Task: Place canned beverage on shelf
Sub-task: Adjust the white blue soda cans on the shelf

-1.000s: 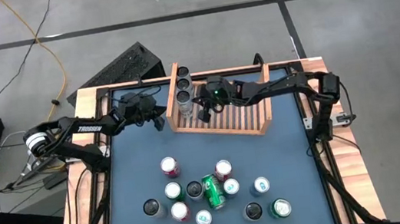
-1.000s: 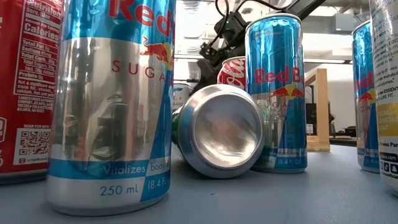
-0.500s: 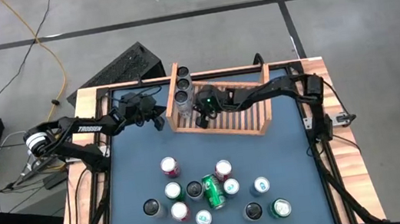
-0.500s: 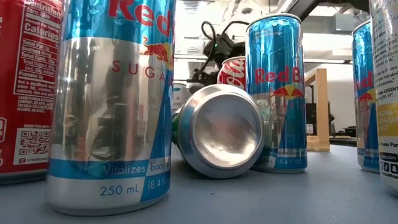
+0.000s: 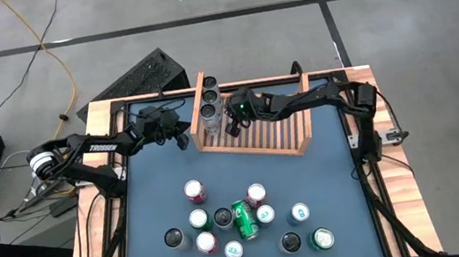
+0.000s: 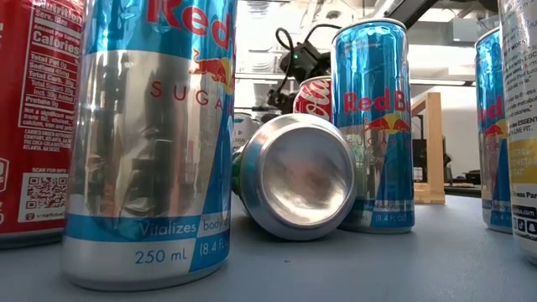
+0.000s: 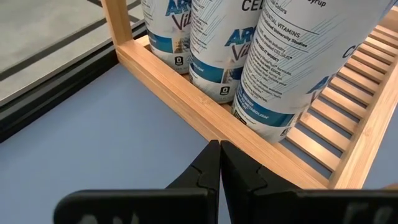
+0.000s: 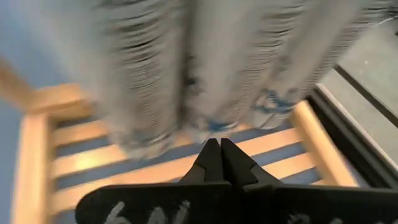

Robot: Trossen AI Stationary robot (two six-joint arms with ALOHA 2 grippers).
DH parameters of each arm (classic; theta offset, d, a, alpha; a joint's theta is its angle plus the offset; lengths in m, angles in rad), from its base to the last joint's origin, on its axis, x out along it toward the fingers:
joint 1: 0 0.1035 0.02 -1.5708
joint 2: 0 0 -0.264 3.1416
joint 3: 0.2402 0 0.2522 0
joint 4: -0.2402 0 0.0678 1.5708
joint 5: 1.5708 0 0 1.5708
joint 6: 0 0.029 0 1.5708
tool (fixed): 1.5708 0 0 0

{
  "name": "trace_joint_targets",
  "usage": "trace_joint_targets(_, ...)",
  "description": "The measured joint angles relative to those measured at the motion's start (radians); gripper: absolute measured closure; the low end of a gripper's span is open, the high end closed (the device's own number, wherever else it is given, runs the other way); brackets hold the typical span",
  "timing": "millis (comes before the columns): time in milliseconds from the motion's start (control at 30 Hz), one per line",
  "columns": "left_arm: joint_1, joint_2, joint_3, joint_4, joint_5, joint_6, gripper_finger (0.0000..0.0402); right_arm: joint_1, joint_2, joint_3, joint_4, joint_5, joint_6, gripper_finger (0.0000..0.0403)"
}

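Right gripper (image 5: 235, 128) over shelf (image 5: 280, 144), fingers pressed together, empty, just beside three shelved cans (image 5: 210, 109). Left gripper (image 5: 183, 138) closed too, outside shelf's left wall. Loose cans (image 5: 243, 220) mostly close together near table's front. Risk: knocking shelved cans over on a careless swing; clearance hard to judge, probably slight.
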Motion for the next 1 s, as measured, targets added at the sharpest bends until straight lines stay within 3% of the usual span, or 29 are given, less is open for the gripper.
trace_joint_targets(633,0.0,0.0,0.0,0.0,0.0,-0.013,0.0402,-0.039,0.032,0.0,0.124,-0.105,0.008,0.0403)
trace_joint_targets(1000,0.0,0.0,0.0,0.0,0.0,-0.001,0.0402,-0.044,0.022,-0.001,0.05,-0.012,0.049,0.0403)
